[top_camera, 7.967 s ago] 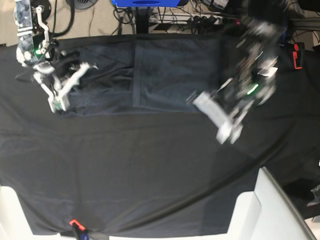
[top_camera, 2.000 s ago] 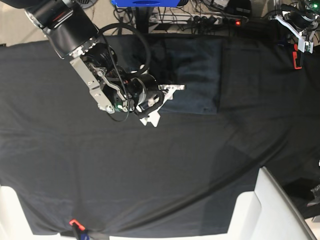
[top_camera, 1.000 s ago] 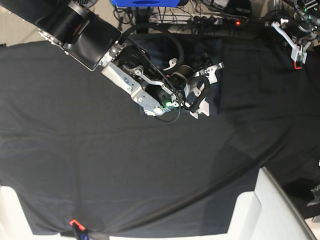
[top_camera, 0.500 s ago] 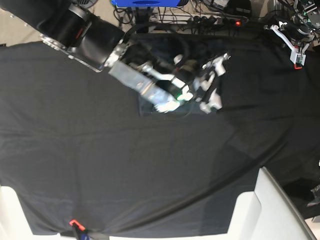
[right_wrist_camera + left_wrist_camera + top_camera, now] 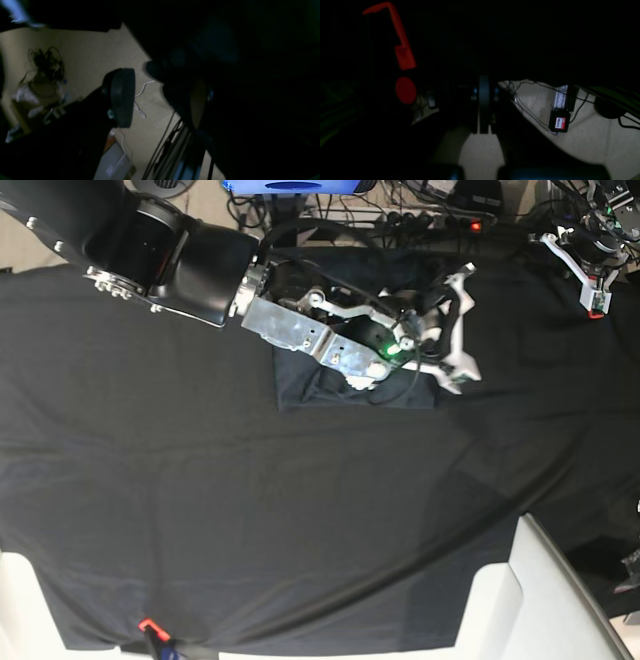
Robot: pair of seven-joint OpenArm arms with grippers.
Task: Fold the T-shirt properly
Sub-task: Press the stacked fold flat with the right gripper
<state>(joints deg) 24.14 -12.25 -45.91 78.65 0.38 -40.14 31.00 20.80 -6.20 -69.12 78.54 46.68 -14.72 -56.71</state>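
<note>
The T-shirt (image 5: pixel 300 385) lies as a folded dark slate rectangle at the back middle of the black-covered table (image 5: pixel 250 510). My right arm reaches over it from the left and hides most of it. The right gripper (image 5: pixel 462 325) hovers at the shirt's right edge, its white fingers spread wide apart with nothing between them. In the right wrist view the two pads (image 5: pixel 122 97) stand apart with only floor behind the gap. My left gripper (image 5: pixel 597 305) is at the far right corner, shut and empty; its closed fingers (image 5: pixel 483 105) show in the left wrist view.
A red clamp (image 5: pixel 402 50) sits on the table's far right edge beside the left gripper. Cables and a power strip (image 5: pixel 420 220) lie on the floor beyond the far edge. A white block (image 5: pixel 520 600) stands at the front right corner.
My right arm has swept to the right across the shirt, and its open gripper now hangs past the shirt's right edge. The left arm has moved to the far right corner.
</note>
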